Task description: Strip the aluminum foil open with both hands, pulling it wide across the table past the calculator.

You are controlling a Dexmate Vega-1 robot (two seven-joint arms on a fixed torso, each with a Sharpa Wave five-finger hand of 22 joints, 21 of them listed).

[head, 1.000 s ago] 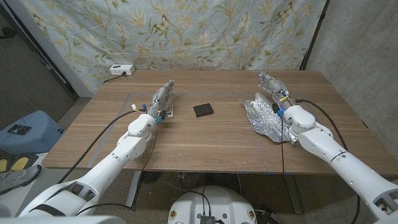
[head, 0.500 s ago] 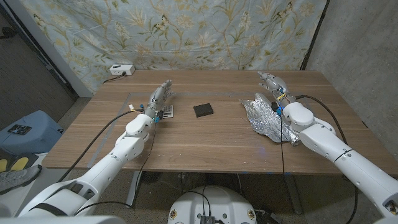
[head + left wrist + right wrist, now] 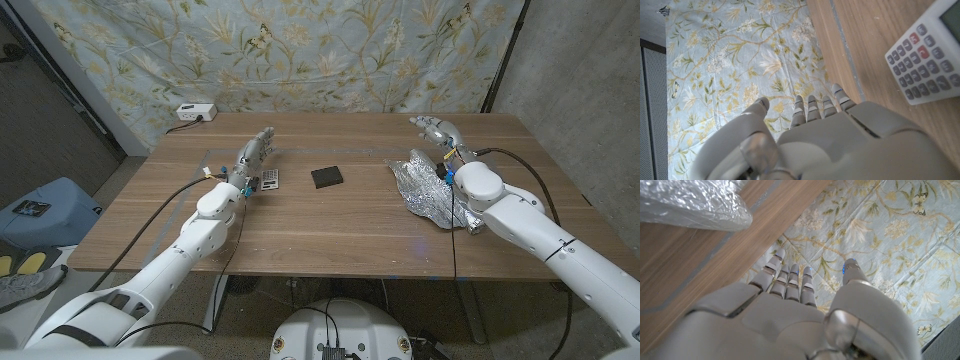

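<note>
Your right hand (image 3: pixel 437 131) is hanging over the far side of the table (image 3: pixel 350 225), just past the foil (image 3: pixel 428 190). Its fingers (image 3: pixel 790 280) are reaching out straight and a little apart, and it is holding nothing. You are not touching the foil with it yet.

Your left hand (image 3: pixel 254 155) is hanging over the left part of the table, with its fingers (image 3: pixel 817 106) stretched out and apart. It is holding nothing too. The calculator (image 3: pixel 268 179) is lying just beside this hand, and the hand is not touching it.

The foil is lying crumpled on the right part of the table, near your right arm. A small black block (image 3: pixel 326 177) is sitting between the calculator and the foil. Your left hand is well apart from the foil, so it is facing a long reach across.

Some things could go wrong from here. Foil is thin, so I think it could tear if you are pulling too hard or pinching only a tiny corner. If just one hand is holding it, the whole sheet could slide and not open. Your left hand could also bump the calculator or the black block while crossing over. The foil could drag them along too.
</note>
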